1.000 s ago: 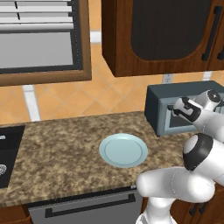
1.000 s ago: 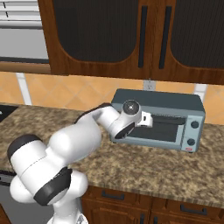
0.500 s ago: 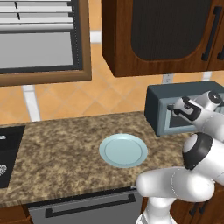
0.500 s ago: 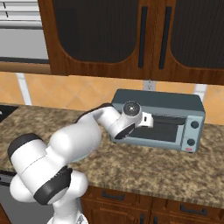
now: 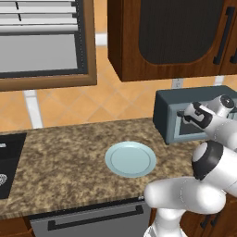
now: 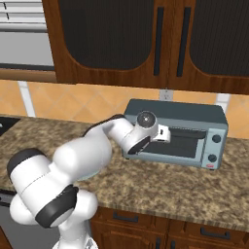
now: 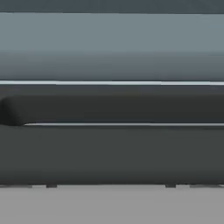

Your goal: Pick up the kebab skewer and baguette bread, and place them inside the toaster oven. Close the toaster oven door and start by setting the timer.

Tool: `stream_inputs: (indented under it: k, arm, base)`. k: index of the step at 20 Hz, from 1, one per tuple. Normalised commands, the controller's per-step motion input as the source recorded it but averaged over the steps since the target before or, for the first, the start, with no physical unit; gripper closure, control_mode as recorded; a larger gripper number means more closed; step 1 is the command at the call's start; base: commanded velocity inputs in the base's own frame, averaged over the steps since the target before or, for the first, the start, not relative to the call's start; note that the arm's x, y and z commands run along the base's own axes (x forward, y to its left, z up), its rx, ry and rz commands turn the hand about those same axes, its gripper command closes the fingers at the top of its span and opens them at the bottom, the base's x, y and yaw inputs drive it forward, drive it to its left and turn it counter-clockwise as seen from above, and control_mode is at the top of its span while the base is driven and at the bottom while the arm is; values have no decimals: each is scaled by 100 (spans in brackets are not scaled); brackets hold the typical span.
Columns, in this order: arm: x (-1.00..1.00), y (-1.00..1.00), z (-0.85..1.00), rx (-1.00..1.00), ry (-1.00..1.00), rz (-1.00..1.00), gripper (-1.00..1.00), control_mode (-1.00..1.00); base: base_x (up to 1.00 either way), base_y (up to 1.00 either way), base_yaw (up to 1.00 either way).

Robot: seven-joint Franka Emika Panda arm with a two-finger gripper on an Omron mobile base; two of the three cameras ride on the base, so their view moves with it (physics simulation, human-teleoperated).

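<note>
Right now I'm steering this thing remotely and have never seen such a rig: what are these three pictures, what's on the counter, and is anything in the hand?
It is a white robot arm with a two-finger gripper, on a base that drives. Two pictures come from cameras on the base, behind the arm to its left and right. The third is from a camera on the hand itself, looking along the fingers.

On the speckled counter lie a pale blue plate, with nothing on it, and the toaster oven against the wall. Its door is shut.

The gripper is right at the oven's front. The hand view shows the dark handle bar very close. The gripper is open and holds nothing.
</note>
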Motion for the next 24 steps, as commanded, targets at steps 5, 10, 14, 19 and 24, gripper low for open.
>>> stream_inputs:
  k: [5,10,14,19,24]
  arm:
    - [-9,-2,0,-2,8,0,-100,-100]
    - [-49,-2,0,-2,0,0,-100,-100]
    - [-45,-9,0,0,0,0,-100,-100]
    - [-38,-62,18,0,0,0,-100,-100]
    - [-23,-67,47,0,0,0,-100,-100]
  base:
    - [0,0,0]
    - [0,0,0]
    - [0,0,0]
    - [0,0,0]
    - [0,0,0]
